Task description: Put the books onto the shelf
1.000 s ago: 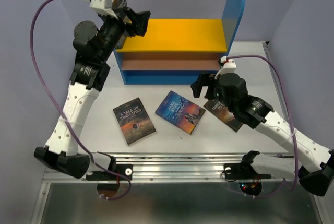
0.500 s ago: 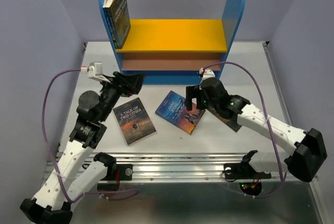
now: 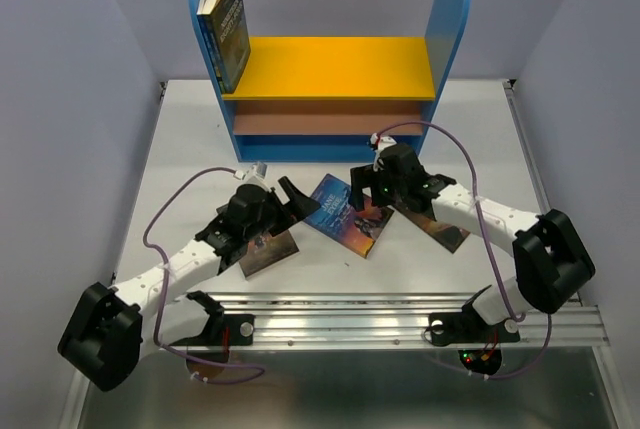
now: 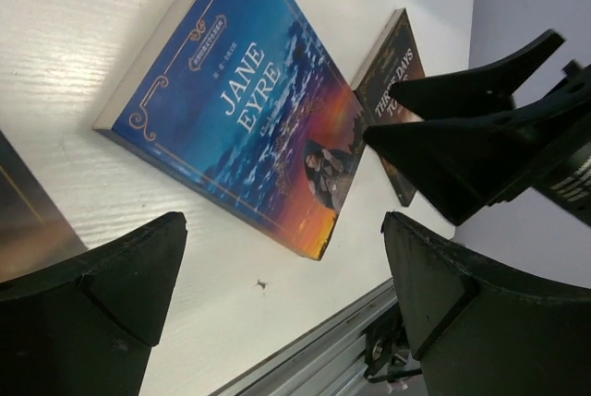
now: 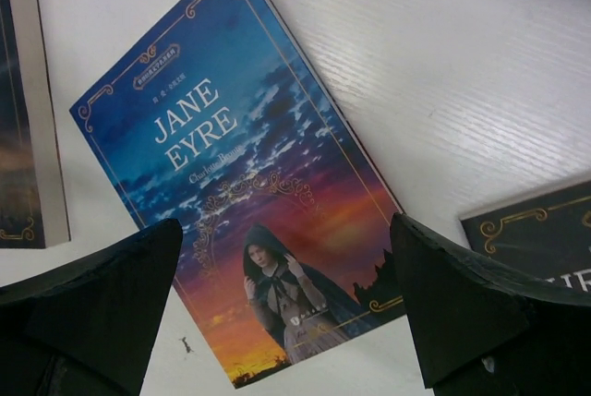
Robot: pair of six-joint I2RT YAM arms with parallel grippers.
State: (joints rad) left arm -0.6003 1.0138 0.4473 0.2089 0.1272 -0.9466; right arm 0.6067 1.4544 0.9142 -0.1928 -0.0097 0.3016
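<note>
Some of the books (image 3: 225, 29) stand on the yellow upper board of the shelf (image 3: 340, 64), leaning on the left blue panel. Three books lie flat on the table. The blue-and-orange "Jane Eyre" (image 3: 345, 214) (image 4: 249, 110) (image 5: 249, 184) is in the middle. My left gripper (image 3: 290, 199) (image 4: 283, 225) hangs open just left of it, over the "Tale of Two Cities" book (image 3: 270, 249) (image 5: 23, 101). My right gripper (image 3: 368, 189) (image 5: 286, 230) is open above the right half of "Jane Eyre". A dark book (image 3: 445, 229) (image 4: 392, 82) (image 5: 536, 230) lies partly under the right arm.
The two grippers face each other closely across "Jane Eyre"; the right one's black fingers (image 4: 462, 138) show in the left wrist view. The shelf's blue base (image 3: 300, 149) stands just behind the books. A metal rail (image 3: 350, 314) runs along the table's near edge.
My left arm has swung down from the shelf's left panel to the table, leaving the books standing there. My right gripper has shifted left, from the dark book to over "Jane Eyre".
</note>
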